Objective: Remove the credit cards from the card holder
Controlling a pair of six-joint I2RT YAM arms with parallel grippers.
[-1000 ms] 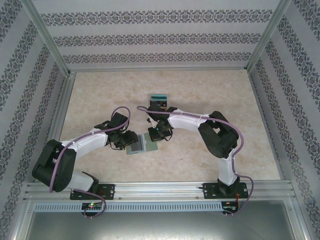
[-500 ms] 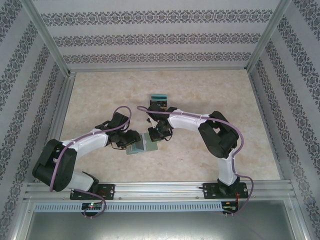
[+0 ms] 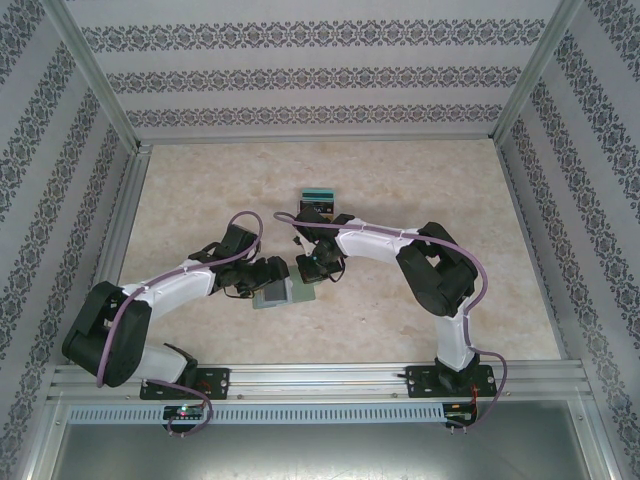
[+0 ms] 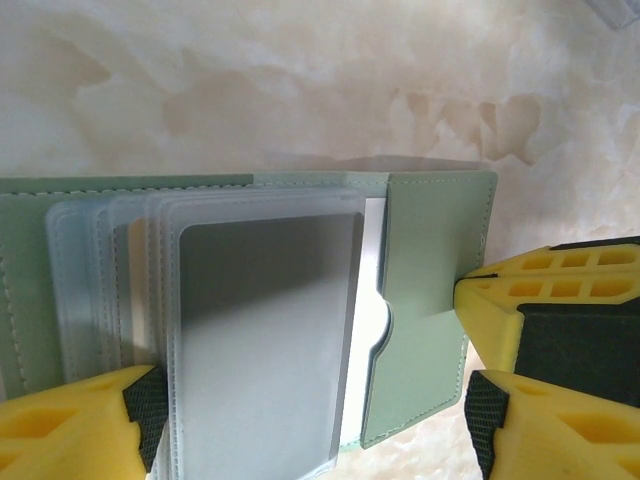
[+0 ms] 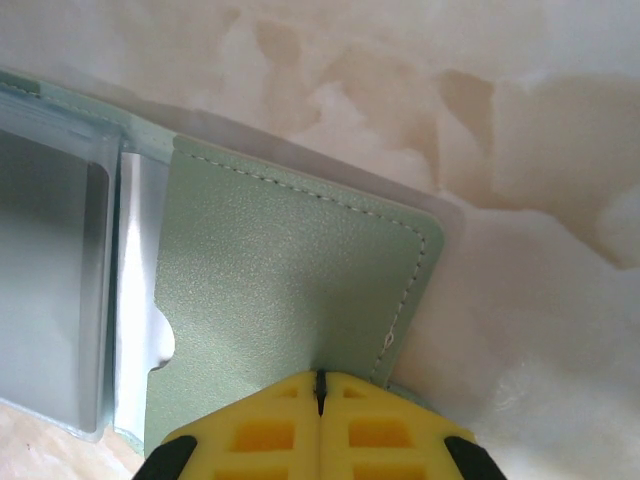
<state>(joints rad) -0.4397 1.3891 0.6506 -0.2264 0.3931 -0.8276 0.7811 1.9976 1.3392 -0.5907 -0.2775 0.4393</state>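
The card holder (image 3: 280, 293) lies open on the table, pale green with frosted clear pockets (image 4: 200, 330). A grey card (image 4: 265, 340) shows through the top pocket, and a white edge (image 4: 372, 300) sits behind the green flap (image 4: 430, 300). My left gripper (image 4: 315, 430) is open, one finger on each side of the holder's near edge; from above the left gripper (image 3: 270, 277) hangs over the holder's left half. My right gripper (image 5: 320, 385) is shut, its tips pressing down on the flap (image 5: 290, 270); from above the right gripper (image 3: 311, 271) is at the holder's right edge.
A teal card (image 3: 318, 192) and a dark card (image 3: 316, 210) sit on the table beyond the right gripper. Patterned walls and metal posts close in the marbled table (image 3: 430, 200) on three sides. The right gripper's yellow fingers (image 4: 540, 300) crowd the holder's right side.
My left gripper's jaws have spread much wider over the holder, which has settled flat after being slightly lifted. The right arm has stayed put on the flap.
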